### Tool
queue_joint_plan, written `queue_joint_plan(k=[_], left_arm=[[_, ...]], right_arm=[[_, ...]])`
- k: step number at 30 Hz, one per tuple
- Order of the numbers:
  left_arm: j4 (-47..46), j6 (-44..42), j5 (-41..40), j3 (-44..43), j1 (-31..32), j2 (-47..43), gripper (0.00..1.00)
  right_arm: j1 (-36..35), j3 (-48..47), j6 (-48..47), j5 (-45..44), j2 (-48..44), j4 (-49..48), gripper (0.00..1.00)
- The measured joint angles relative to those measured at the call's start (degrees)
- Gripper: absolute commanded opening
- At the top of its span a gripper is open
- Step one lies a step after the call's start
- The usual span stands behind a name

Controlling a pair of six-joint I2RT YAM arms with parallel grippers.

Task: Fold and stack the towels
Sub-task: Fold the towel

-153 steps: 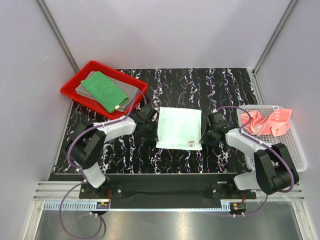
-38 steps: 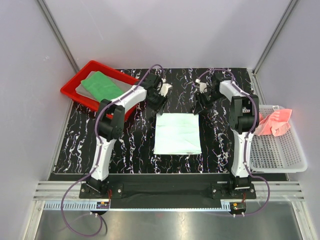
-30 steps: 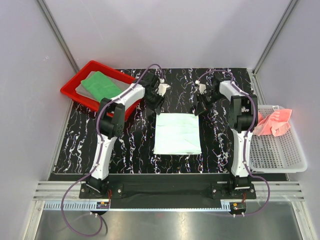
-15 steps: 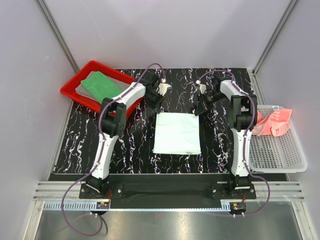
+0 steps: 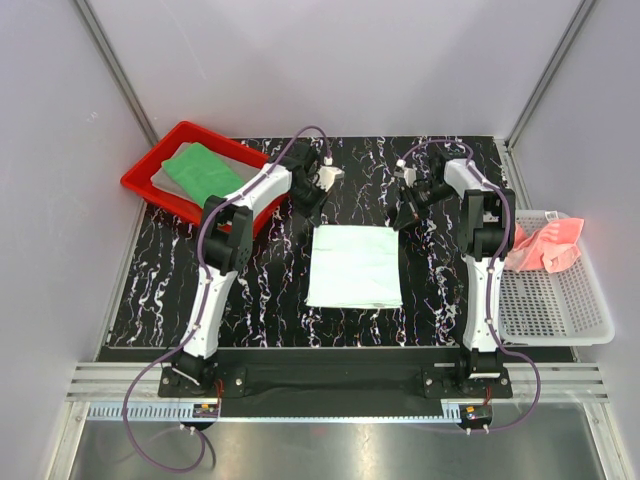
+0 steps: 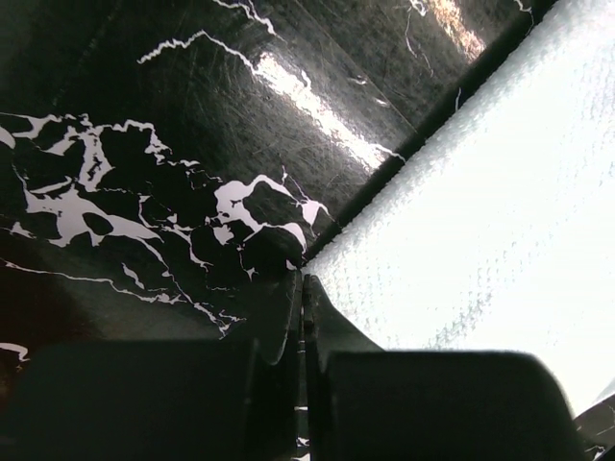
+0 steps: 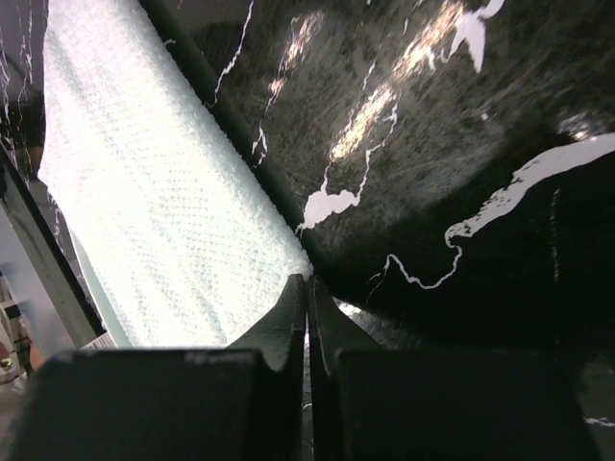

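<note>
From above, the white towel (image 5: pixel 355 268) lies flat in the middle of the black table (image 5: pixel 250 285), the green towel (image 5: pixel 205 172) sits on the grey towel (image 5: pixel 163 181) in the red tray (image 5: pixel 136 186), and the pink towel (image 5: pixel 545 245) is in the white basket (image 5: pixel 560 305). The left gripper (image 5: pixel 316 215) and right gripper (image 5: pixel 404 215) each touch a far corner of the white towel. The left wrist view shows its fingers (image 6: pixel 277 322) squeezed together on that corner, and the right wrist view shows its fingers (image 7: pixel 284 327) pinching the other corner

Bare table (image 5: pixel 270 300) on both sides of the white towel (image 5: pixel 355 266) and beyond it. Blocked far left by red tray (image 5: pixel 150 197), right by mesh basket (image 5: pixel 560 310). Flanked by left arm (image 5: pixel 222 250) and right arm (image 5: pixel 485 260).
</note>
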State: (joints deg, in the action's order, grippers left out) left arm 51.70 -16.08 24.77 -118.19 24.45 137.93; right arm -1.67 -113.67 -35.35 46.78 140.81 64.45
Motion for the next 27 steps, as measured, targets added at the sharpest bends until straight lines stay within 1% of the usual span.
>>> queue_joint_plan(k=[3, 8, 12, 14, 15, 16, 19, 23, 27], left_arm=[[0.1, 0.2, -0.7, -0.9, 0.0, 0.0, 0.0], [-0.9, 0.9, -3.0, -1.4, 0.0, 0.0, 0.0], [-1.8, 1.3, -5.0, -0.9, 0.0, -1.4, 0.0], [-3.0, 1.6, -5.9, 0.7, 0.0, -3.8, 0.0], [-3.8, 1.8, -6.0, 1.7, 0.0, -5.2, 0.0], [-4.6, 2.1, -6.1, 2.9, 0.1, -7.0, 0.0], [-6.7, 2.8, -6.0, 6.1, 0.3, -12.1, 0.0], [-9.4, 3.9, -5.7, 11.5, 0.7, -19.5, 0.0], [-11.4, 4.7, -5.6, 17.6, 1.2, -24.2, 0.0]], right_arm=[[0.0, -1.3, 0.1, -0.2, 0.1, -0.6, 0.0], [0.0, -1.6, 0.8, -0.4, -0.8, -4.4, 0.0], [-0.1, 0.9, 2.3, -2.3, -4.5, -9.4, 0.0], [-0.3, 4.9, 3.1, -4.2, -8.1, -13.2, 0.0], [-0.4, 9.0, 3.7, -5.9, -11.3, -16.9, 0.0], [-0.5, 11.1, 3.9, -6.5, -12.9, -18.3, 0.0], [-1.0, 22.3, 5.2, -9.9, -22.0, -26.5, 0.0], [-1.4, 30.6, 5.6, -11.0, -30.8, -34.0, 0.0], [-2.2, 36.2, 6.4, -12.1, -36.5, -38.6, 0.0]])
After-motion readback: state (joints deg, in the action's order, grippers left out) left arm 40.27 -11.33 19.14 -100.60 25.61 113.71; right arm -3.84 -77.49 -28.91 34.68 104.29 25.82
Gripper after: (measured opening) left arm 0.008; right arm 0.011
